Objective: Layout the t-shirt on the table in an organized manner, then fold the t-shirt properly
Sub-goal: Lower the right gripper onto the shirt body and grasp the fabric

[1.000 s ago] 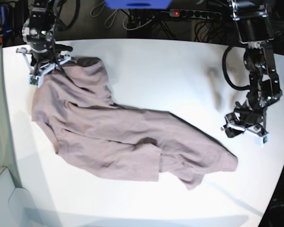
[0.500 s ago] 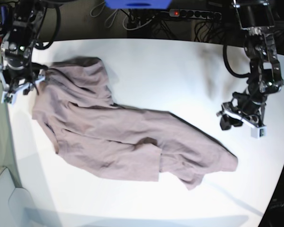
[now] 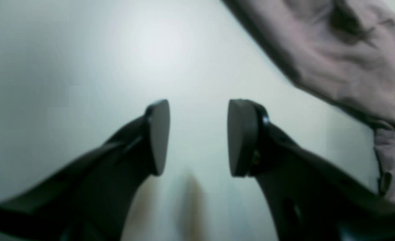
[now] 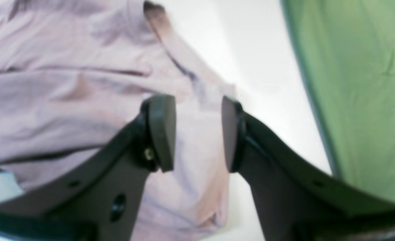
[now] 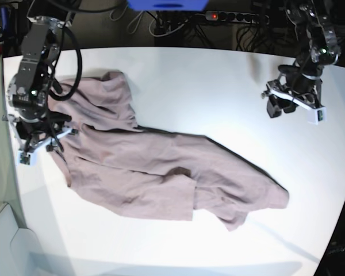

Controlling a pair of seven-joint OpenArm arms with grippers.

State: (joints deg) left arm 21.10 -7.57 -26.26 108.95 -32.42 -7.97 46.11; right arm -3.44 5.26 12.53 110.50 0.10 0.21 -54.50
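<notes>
Both hands released: right hand (image 5: 39, 140) over the t-shirt (image 5: 161, 167), left hand (image 5: 290, 103) above the table (image 5: 207, 80).

Right tool (image 5: 43, 137) let go of t-shirt (image 5: 161, 167) corner, slid down its edge (jaws now apart). Left tool (image 5: 284, 106) moved up and away from shirt.

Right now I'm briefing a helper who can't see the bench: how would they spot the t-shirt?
Look at the big white table. Sprawled across it, from its left edge down toward the lower right, lies the t-shirt, rumpled and not yet spread flat. It is the only soft, dusty-pink thing there; everything else near it is black arm hardware.
</notes>
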